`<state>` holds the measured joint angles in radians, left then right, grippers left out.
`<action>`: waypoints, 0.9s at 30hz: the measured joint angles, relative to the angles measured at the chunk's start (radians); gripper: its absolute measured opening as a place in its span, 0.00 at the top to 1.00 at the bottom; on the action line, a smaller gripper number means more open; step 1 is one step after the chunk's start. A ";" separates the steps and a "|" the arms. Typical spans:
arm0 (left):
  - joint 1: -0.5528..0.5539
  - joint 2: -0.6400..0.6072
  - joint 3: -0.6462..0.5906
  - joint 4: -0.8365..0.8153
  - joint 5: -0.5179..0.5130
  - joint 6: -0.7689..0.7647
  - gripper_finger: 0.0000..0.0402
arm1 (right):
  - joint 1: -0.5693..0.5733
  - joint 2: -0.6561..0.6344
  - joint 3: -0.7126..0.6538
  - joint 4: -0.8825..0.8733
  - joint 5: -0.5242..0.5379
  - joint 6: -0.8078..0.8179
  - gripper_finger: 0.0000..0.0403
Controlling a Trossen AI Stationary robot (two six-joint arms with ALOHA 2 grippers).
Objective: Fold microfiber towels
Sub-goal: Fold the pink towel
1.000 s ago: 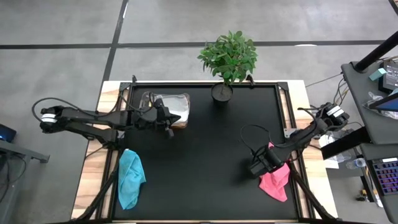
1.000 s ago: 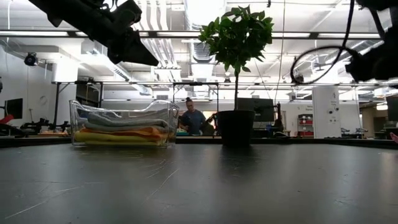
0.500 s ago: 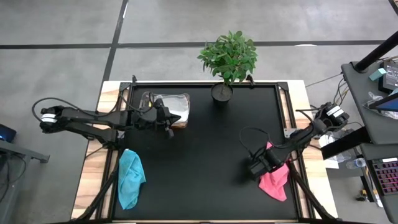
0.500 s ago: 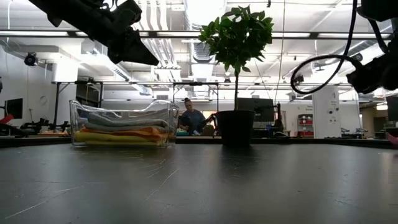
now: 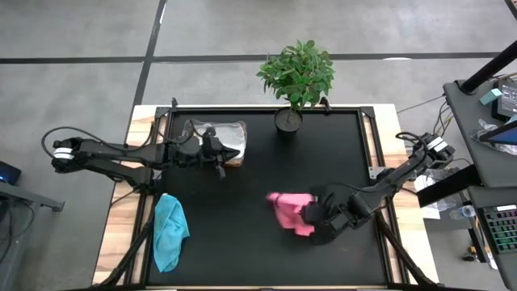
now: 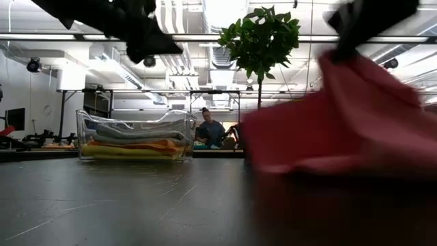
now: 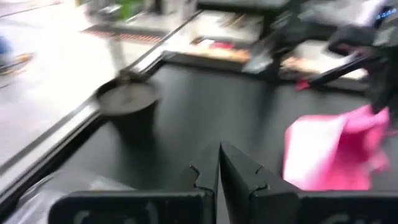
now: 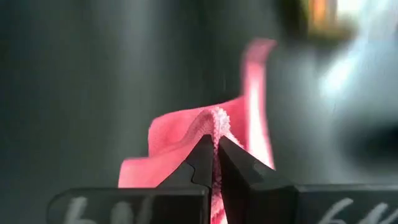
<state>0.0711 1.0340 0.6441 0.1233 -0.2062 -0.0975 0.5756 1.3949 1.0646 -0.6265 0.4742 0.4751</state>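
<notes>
Our right gripper (image 5: 317,226) is clenched on the hem of the pink towel (image 5: 289,212), which hangs lifted over the mat's (image 5: 258,174) near-right middle. Our left gripper (image 5: 218,155) hovers pinched shut and empty by the clear box (image 5: 216,137) of stacked towels (image 6: 136,139). The teal towel (image 5: 169,229) lies at the near-left edge.

Robotics lab or workshop: open hall with exposed ceiling ducts (image 6: 184,58), equipment benches (image 6: 41,140), concrete floor (image 5: 73,81), seated person (image 6: 210,130).

arms: dark, slim, jointed | cables: black loops | right hand (image 8: 216,163): black fingers
</notes>
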 joint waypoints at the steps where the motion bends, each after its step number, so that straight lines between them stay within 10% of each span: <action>1: -0.001 0.000 0.000 0.023 0.040 0.000 1.00 | 0.001 0.000 0.005 0.050 0.032 -0.104 0.98; 7: -0.031 0.015 0.000 0.088 0.300 0.007 0.92 | -0.072 0.000 0.009 0.315 0.106 -0.362 0.98; 14: -0.148 0.131 -0.001 0.163 0.298 -0.024 0.64 | -0.190 0.024 0.008 0.418 0.104 -0.271 0.98; 27: -0.326 0.466 0.027 0.228 -0.149 0.158 0.29 | -0.303 0.034 0.008 0.430 0.102 -0.084 0.98</action>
<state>-0.2545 1.4999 0.6715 0.3513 -0.3555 0.0600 0.2727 1.4288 1.0729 -0.1963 0.5763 0.3914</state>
